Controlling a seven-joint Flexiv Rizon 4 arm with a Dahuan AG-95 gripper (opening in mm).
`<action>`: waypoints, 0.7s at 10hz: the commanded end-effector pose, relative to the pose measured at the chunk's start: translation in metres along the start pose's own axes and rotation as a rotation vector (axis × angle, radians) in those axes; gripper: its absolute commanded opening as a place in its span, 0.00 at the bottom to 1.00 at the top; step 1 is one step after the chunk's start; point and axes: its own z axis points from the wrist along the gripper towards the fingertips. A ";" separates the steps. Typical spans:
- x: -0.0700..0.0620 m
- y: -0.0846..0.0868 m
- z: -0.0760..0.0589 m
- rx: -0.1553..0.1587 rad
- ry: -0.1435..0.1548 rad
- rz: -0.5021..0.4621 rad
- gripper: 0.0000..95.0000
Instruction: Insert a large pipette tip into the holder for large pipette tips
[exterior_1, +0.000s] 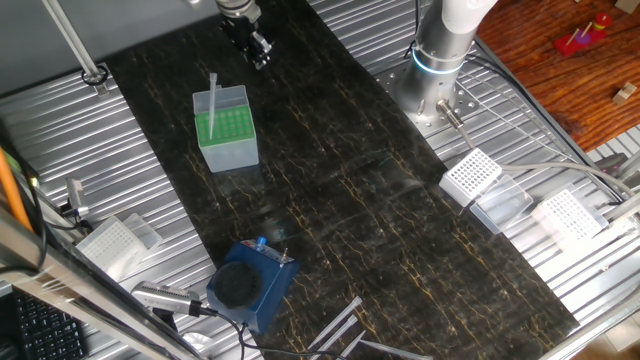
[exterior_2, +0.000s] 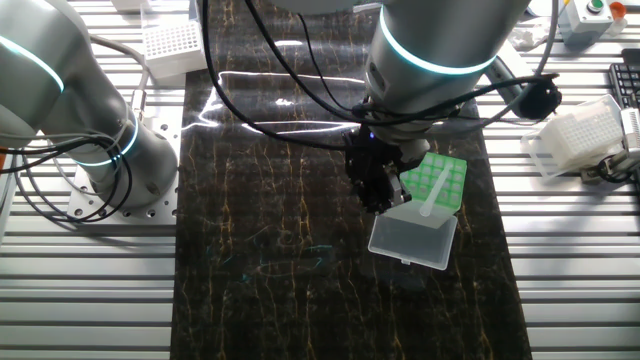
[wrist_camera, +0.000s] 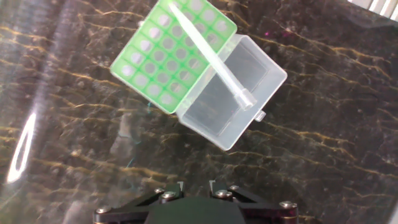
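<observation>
Pincer (exterior_1: 261, 52) raised, apart from holder (exterior_1: 226, 130)

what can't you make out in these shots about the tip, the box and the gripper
- Gripper fingertips: in view with a gap between them in the hand view, but too small and dark in both fixed views, so open or shut is unclear there.
- Pipette tip point: whether it sits in a hole of the green-topped box cannot be told.
</observation>
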 end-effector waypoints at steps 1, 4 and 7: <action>0.000 -0.005 0.001 -0.001 -0.001 -0.008 0.20; -0.008 -0.016 0.002 0.006 -0.015 -0.039 0.20; -0.020 -0.019 0.000 0.011 -0.020 -0.067 0.20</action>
